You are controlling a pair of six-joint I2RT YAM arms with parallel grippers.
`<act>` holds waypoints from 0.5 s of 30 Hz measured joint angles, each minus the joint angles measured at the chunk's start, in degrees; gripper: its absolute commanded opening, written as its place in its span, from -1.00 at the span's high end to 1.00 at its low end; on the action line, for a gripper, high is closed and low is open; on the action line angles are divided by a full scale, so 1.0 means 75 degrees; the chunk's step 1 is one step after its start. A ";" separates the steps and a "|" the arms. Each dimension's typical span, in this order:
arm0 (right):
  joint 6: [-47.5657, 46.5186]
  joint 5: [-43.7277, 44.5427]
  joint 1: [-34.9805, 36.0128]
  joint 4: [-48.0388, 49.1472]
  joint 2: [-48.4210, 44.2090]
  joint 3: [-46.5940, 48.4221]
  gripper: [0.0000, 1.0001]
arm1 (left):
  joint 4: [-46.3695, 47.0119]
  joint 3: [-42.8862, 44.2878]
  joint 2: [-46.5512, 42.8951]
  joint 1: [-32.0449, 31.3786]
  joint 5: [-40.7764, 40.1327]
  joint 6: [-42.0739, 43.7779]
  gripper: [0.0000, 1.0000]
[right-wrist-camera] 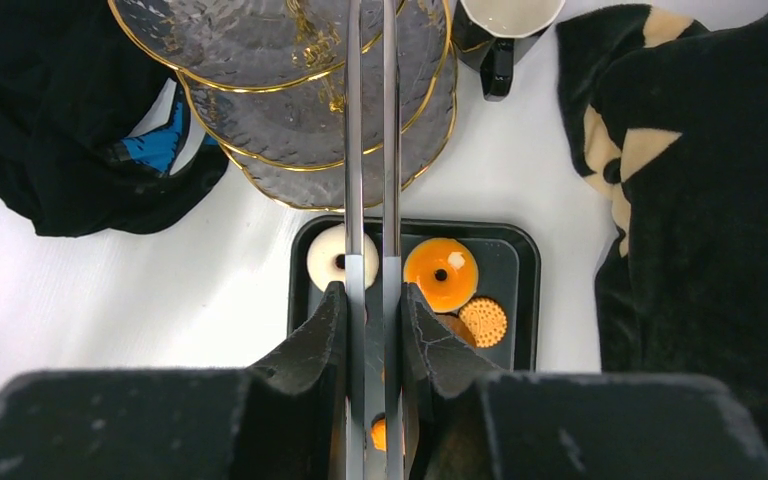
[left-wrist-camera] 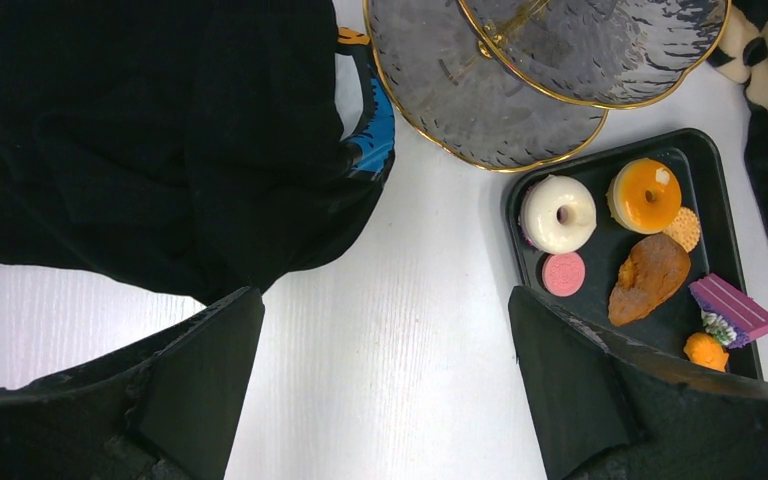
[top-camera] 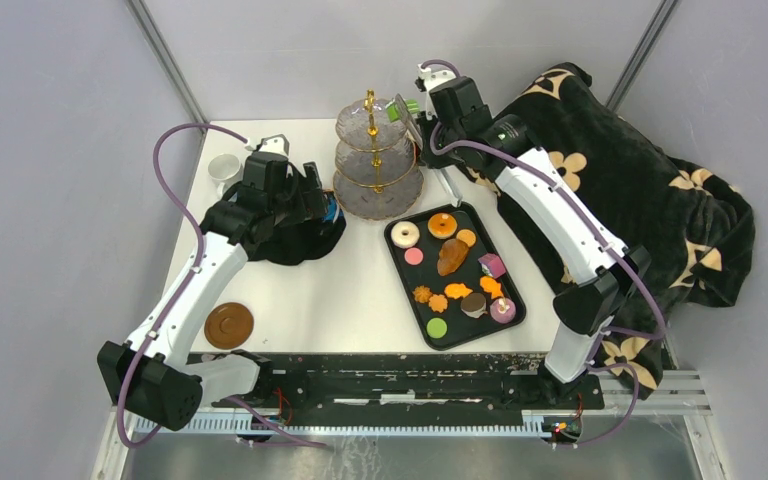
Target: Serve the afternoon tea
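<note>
The table (top-camera: 350, 290) carries everything. A flowered blanket (top-camera: 650, 200) is heaped along its 3 o'clock side. The stand (top-camera: 360, 205), three glass tiers, is at 12 o'clock. A black cloth (left-wrist-camera: 110, 150) lies at 9 o'clock of the stand. The tray (top-camera: 463, 328) sits at the stand's 5 o'clock.

The left gripper (left-wrist-camera: 382, 310) hangs over the black cloth, its fingers spread wide and holding nothing. The right gripper (right-wrist-camera: 373, 290), at 1 o'clock of the stand, is clamped on tongs (right-wrist-camera: 353, 150) that reach over the tiers. A green piece (top-camera: 397, 112) shows by the top tier; whether the tongs hold it, I cannot tell.

A saucer (top-camera: 229, 325) lies at the table's 8 o'clock and a cup (top-camera: 223, 168) at its 10 o'clock.

On the tray are a white donut (top-camera: 405, 234), an orange donut (top-camera: 442, 225), cookies (top-camera: 430, 298), a purple cube (top-camera: 491, 265), a green disc (top-camera: 437, 327) and a pink disc (top-camera: 413, 256).
</note>
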 measured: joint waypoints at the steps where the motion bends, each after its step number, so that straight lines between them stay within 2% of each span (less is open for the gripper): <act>1: -0.0003 -0.0052 -0.0003 0.0023 0.0029 0.0026 0.99 | 0.0003 0.0006 0.0003 0.0000 -0.0009 0.0000 -0.99; 15: 0.0009 -0.0504 -0.0023 0.0286 0.0490 0.0425 0.98 | 0.0003 0.0015 0.0015 0.0000 -0.0169 0.0052 -0.99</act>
